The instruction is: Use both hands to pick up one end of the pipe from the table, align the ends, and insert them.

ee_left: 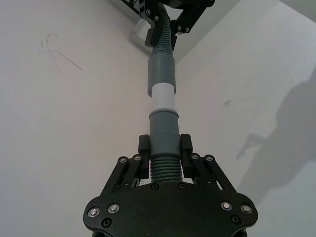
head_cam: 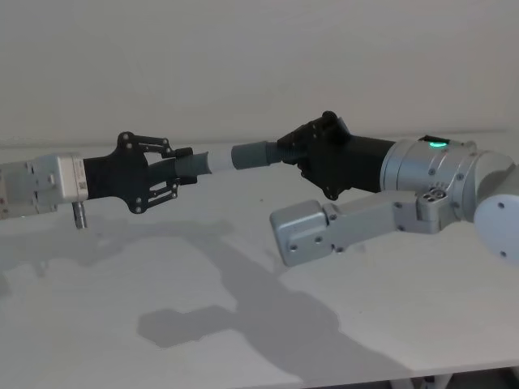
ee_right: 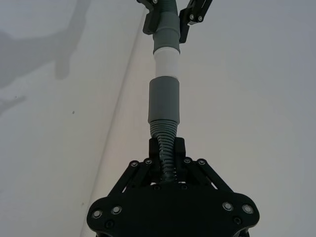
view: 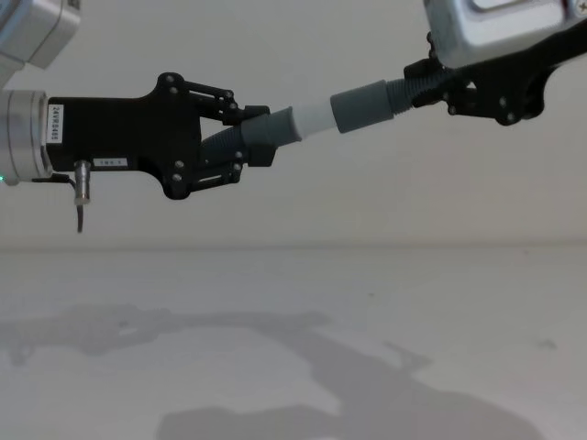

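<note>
Where writing can be read: a small white label [view: 55, 123] is carried on the wrist behind the left gripper [view: 248, 142]. Its single line of dark characters cannot be read with certainty. A tiny tag [view: 109, 162] on the black body behind the fingers is also too small to read.
Left gripper [head_cam: 182, 166]: the toothed fingers [ee_left: 144, 148] are clamped on the rear of the smooth sleeve of the plug piece [ee_left: 164, 126], which is held in the air.
Right gripper [head_cam: 284, 146]: its fingers [ee_right: 180, 147] are closed on the ribbed hose of the socket piece [ee_right: 164, 98], which is also held aloft.
Plug piece [head_cam: 195, 164]: dark grey and ribbed behind where it is gripped. A smooth sleeve starts between the left fingertips and ends in a narrower white tip [head_cam: 220, 159].
Socket piece [view: 404, 92]: a thin ribbed grey hose comes out of the right fingertips and widens into a smooth grey collar [view: 362, 104].
Ends: both are found between the two grippers, set in one line. The white tip [ee_left: 163, 97] is met by the mouth of the collar [ee_left: 161, 74], with a band of white exposed. How deep it sits cannot be told.
Table [head_cam: 97, 324]: plain white, below both grippers and well apart from the pieces. The arms' shadows are cast on it.
Green light [head_cam: 438, 145]: lit on the silver joint behind the right gripper.
</note>
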